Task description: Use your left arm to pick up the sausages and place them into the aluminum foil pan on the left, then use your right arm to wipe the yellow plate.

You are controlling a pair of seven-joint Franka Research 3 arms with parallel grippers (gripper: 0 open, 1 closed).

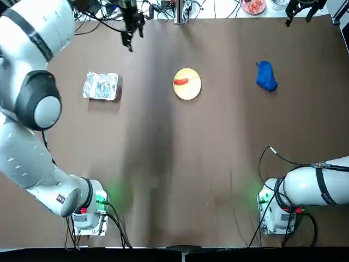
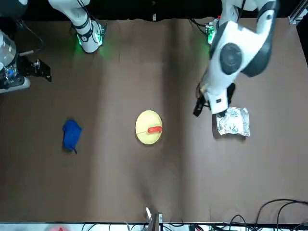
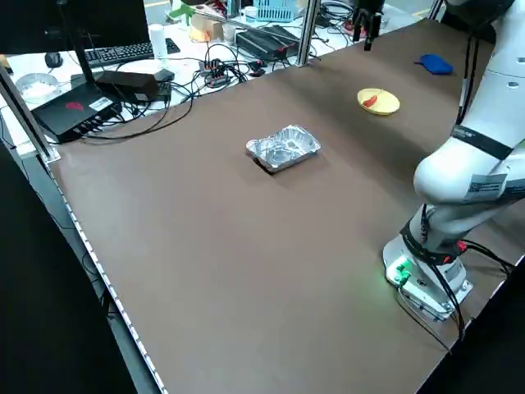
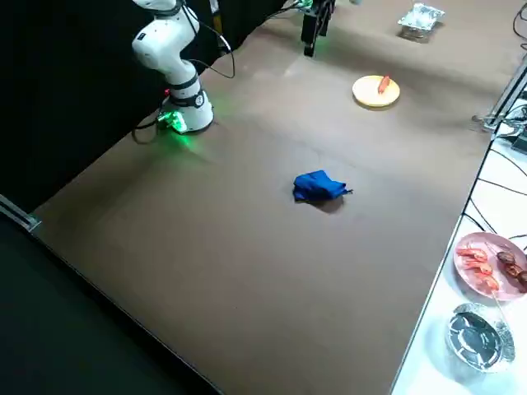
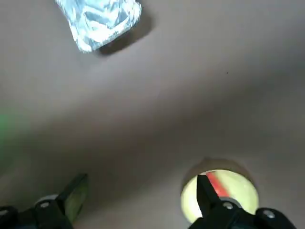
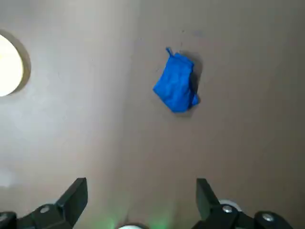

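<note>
The sausage (image 1: 181, 81) is a small red-orange piece lying on the round yellow plate (image 1: 188, 90) at the middle of the table's far half. The crinkled aluminum foil pan (image 1: 101, 86) sits to the plate's left, with nothing visible in it. My left gripper (image 1: 131, 35) hangs open high above the table, between the pan and the plate; its wrist view shows the sausage (image 5: 217, 183) on the plate (image 5: 238, 191) by one finger (image 5: 205, 188), and the pan (image 5: 97, 19) farther off. My right gripper (image 1: 297, 13) is raised and open at the far right, above a blue cloth (image 6: 176, 83).
The crumpled blue cloth (image 1: 266, 76) lies right of the plate. Cables, a keyboard and black boxes (image 3: 82, 107) crowd the bench past the table's far edge. A pink plate of food (image 4: 490, 263) and a foil dish (image 4: 476, 337) sit on a white side surface.
</note>
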